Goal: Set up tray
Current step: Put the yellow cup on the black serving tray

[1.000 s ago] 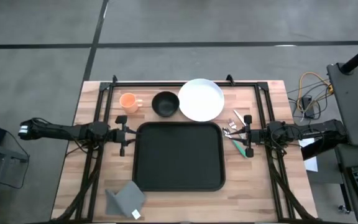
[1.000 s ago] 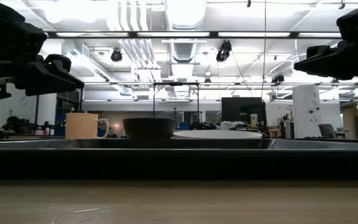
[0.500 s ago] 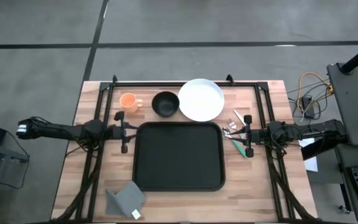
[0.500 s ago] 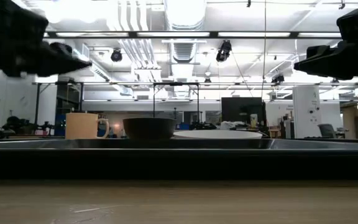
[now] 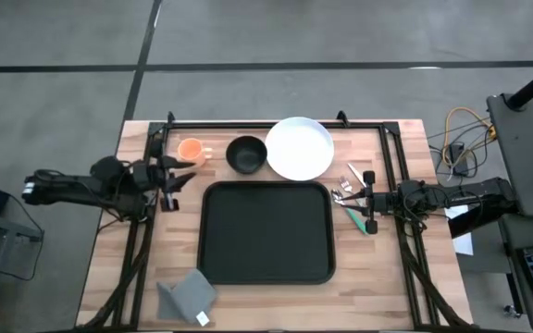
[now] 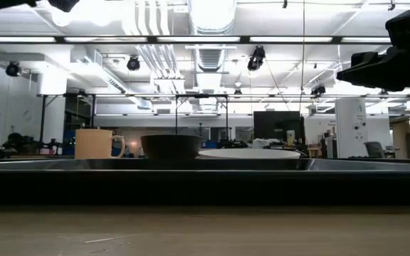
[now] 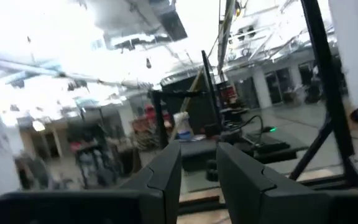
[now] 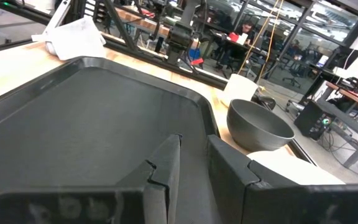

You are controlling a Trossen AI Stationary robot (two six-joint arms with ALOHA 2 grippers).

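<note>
We judged the tray (image 5: 266, 231) stiff, light, slick; grip its low rim. Left gripper (image 5: 176, 176) and right gripper (image 5: 366, 199) were narrow, empty.

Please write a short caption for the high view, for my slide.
Empty black tray at table centre; orange mug, dark bowl, white plate behind it.
</note>
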